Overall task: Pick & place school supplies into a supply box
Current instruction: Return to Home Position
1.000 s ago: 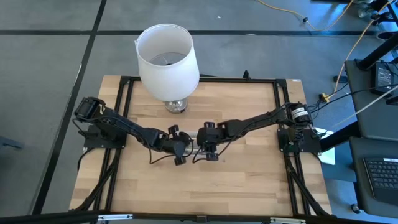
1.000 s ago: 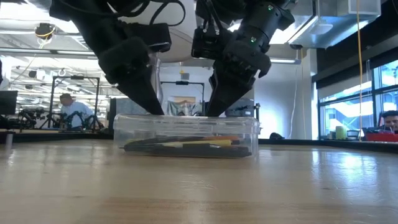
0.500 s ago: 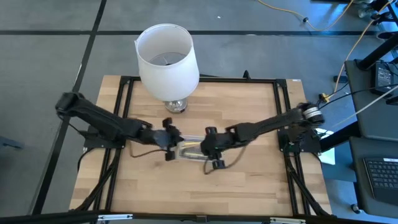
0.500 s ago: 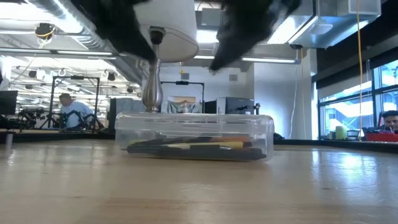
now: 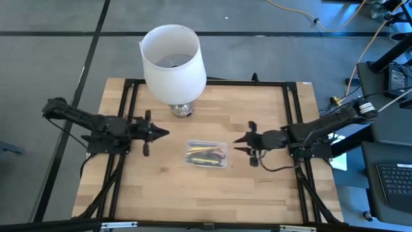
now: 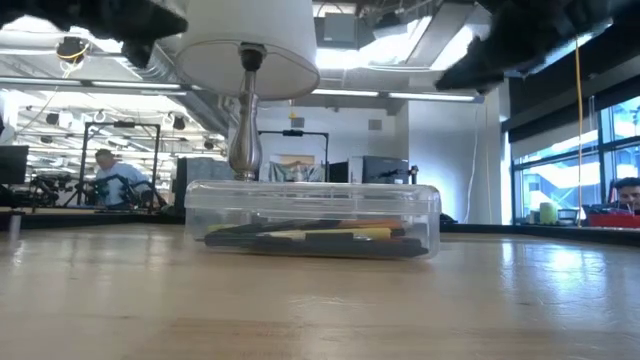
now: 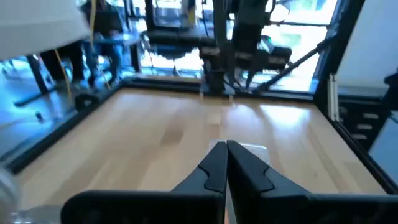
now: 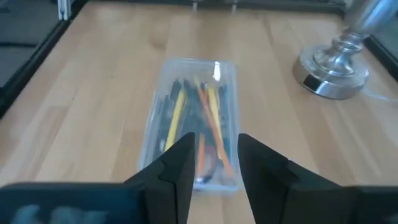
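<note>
The left end effector (image 5: 158, 133) is pressed shut with nothing in it. In the left wrist view its two dark fingers (image 7: 210, 169) meet in a sharp point, like a closed beak. It hangs over the left side of the table (image 5: 193, 193), well apart from the supply box (image 5: 206, 154), and points toward it. Its thin dark arm runs back to the table's left edge.

The right end effector (image 5: 238, 139) is loose and holds nothing. In the right wrist view its two dark fingers (image 8: 178, 163) stand apart, and the box shows through the gap between them. It hangs over the right side of the table, near the box but not touching it. Its arm runs back to the right edge.

The supply box sits flat in the middle of the table, between the two end effectors. It is a small, shallow, see-through plastic box with round corners, and a lid (image 6: 312, 192) sits on top. Inside lie thin pens and pencils (image 8: 176, 115) side by side, in yellow, orange and black.

The table is light wood with a striped grain and a black metal frame around it. Behind the box stands a lamp (image 5: 172, 61) with a smooth white shade shaped like a bucket and a shiny round silver base (image 8: 333, 70).
</note>
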